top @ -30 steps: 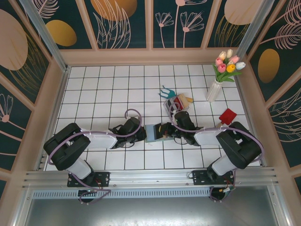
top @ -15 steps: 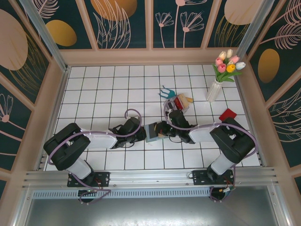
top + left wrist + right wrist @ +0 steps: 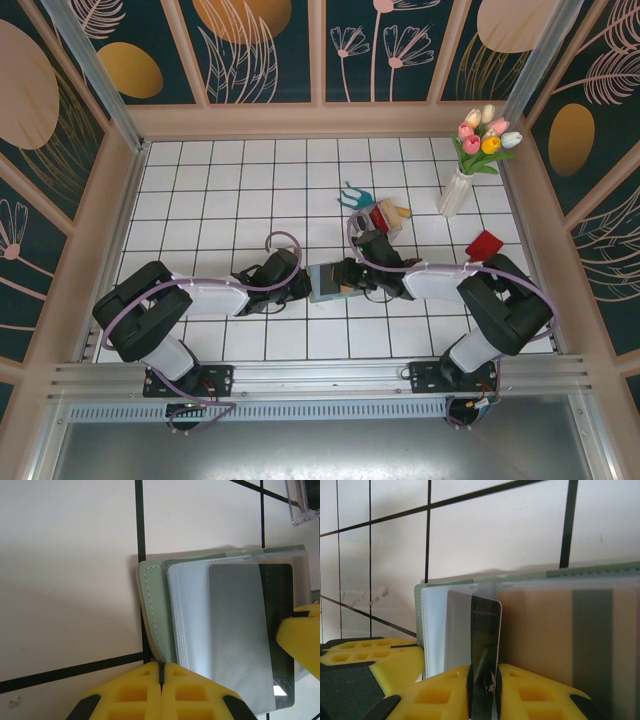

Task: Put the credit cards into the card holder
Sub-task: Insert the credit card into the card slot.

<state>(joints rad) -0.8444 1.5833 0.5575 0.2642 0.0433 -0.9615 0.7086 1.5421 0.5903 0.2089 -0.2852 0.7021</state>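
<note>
White tiled table: green card holder (image 3: 155,610) lies open mid-table, left gripper (image 3: 162,672) pinched together on its edge to pin it flat. Right gripper (image 3: 482,680) is part open at a grey-and-black credit card (image 3: 484,645), which lies flat, mostly in a clear sleeve.

Black-white arms (image 3: 200,297), yellow pincer fingers (image 3: 127,695)

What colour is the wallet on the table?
The soft folding wallet is sage green with clear plastic sleeves inside; the left wrist view shows it best.

A staged robot test booth: white tiled table (image 3: 230,190) inside floral-printed walls (image 3: 260,50) (aluminium-framed).
</note>
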